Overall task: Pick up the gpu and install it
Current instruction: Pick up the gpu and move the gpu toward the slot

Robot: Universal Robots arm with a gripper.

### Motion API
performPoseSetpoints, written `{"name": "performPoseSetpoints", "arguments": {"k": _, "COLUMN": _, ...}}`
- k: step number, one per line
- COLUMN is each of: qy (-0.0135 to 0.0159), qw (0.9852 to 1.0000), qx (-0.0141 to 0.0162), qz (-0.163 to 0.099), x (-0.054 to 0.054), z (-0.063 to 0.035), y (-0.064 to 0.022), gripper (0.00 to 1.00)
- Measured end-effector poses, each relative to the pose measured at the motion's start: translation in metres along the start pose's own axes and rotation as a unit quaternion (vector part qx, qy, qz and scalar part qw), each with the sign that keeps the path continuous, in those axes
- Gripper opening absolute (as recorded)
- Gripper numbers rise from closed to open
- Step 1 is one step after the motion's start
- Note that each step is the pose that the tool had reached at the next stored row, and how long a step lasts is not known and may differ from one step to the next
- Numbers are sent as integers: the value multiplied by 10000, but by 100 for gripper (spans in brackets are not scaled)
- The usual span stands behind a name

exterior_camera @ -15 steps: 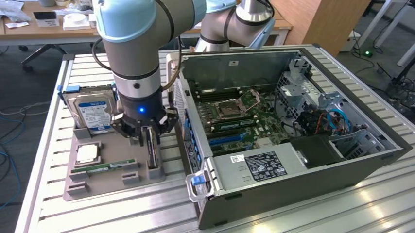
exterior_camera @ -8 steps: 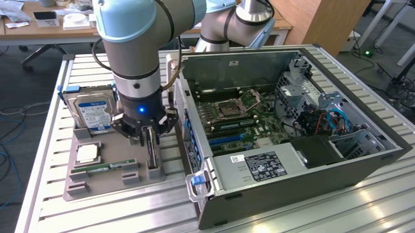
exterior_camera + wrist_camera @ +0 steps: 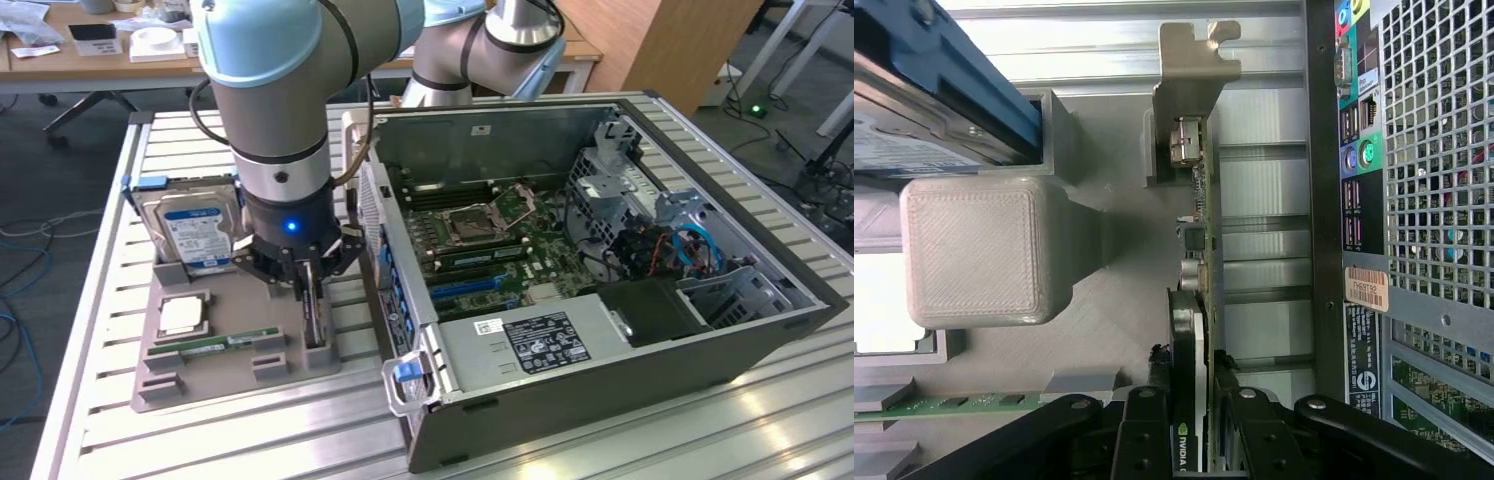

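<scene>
The computer case [image 3: 601, 400] lies on its side with its panel off, so the motherboard faces up and a card can come straight down into it. Beside the case's rear wall the arm [image 3: 274, 90] stands vertical, its gripper [image 3: 311, 300] lowered over a grey parts tray [image 3: 227, 378] that sits just beside the case. The tray's slots hold each part where 2 fingers can reach it. The hard drive [image 3: 194, 235] stands upright at the tray's end, farther from the case than the gripper.

The gpu [image 3: 1188, 340] stands on 1 edge in the slot nearest the case, parallel to the rear wall, its silver bracket [image 3: 1189, 70] at 1 end. The jaws stand narrow, 1 of the fingers [image 3: 1144, 440] on each face of the card, apparently clamping it; it sits in its slot, not yet lifted. A processor [image 3: 183, 315] lies flat and a memory stick [image 3: 214, 343] stands on its long edge, beyond the gpu from the case.

Behind the case, the room is an office with cluttered desks [image 3: 80, 60]. Under the case is a slatted aluminium table [image 3: 641, 450].
</scene>
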State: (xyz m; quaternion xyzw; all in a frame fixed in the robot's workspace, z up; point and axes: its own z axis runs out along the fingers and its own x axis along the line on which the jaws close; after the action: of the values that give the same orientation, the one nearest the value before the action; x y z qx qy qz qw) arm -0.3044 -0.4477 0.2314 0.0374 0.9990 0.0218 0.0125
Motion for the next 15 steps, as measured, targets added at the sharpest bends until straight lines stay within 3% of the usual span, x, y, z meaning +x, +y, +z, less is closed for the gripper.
{"name": "performPoseSetpoints", "arguments": {"k": 15, "qy": -1, "qw": 10000, "qx": -1, "qz": 0, "x": -1, "z": -42, "y": 2, "gripper": 27}}
